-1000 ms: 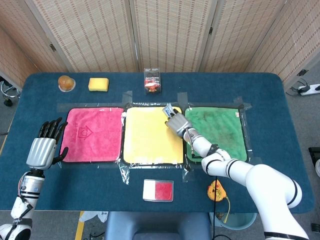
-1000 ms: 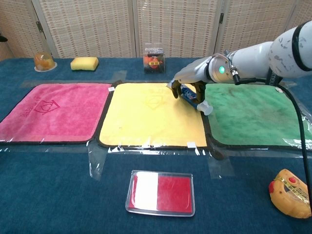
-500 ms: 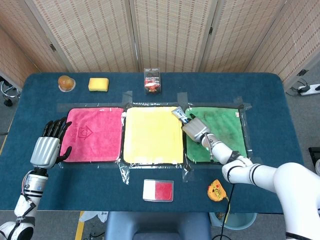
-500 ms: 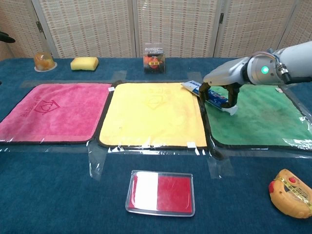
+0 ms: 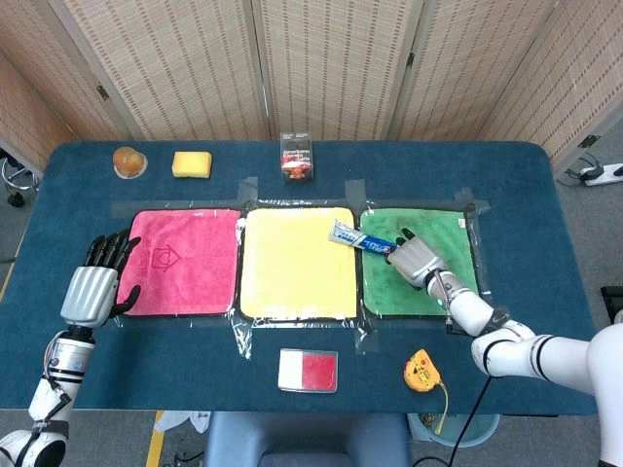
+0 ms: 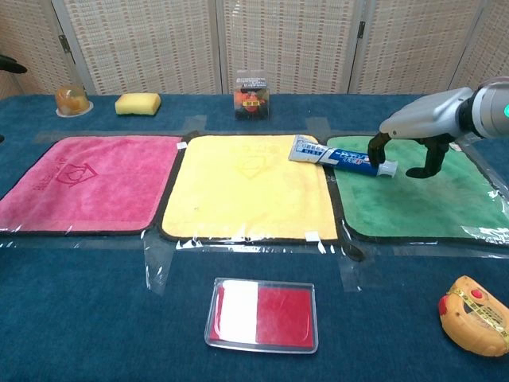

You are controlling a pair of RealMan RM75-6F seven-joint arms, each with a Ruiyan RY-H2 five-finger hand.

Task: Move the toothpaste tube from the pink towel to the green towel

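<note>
The blue-and-white toothpaste tube (image 5: pixel 360 239) (image 6: pixel 338 157) lies across the seam between the yellow towel (image 5: pixel 297 268) and the green towel (image 5: pixel 443 229) (image 6: pixel 421 203), flat end on yellow, cap end on green. My right hand (image 5: pixel 419 261) (image 6: pixel 413 147) arches over the green towel just right of the cap, fingers apart and curved down, holding nothing. The pink towel (image 5: pixel 180 261) (image 6: pixel 79 179) is bare. At its outer edge my left hand (image 5: pixel 92 287) hovers with fingers spread and empty.
Along the far edge stand an orange item on a dish (image 5: pixel 128 161), a yellow sponge (image 5: pixel 192 163) and a small dark box (image 5: pixel 297 158). Near the front lie a red-and-white case (image 5: pixel 308 370) and a yellow-orange toy (image 5: pixel 421 370).
My right hand carried the tube rightward from the yellow towel to the green towel's left edge, let it go, and moved further right. The left hand barely moved.
</note>
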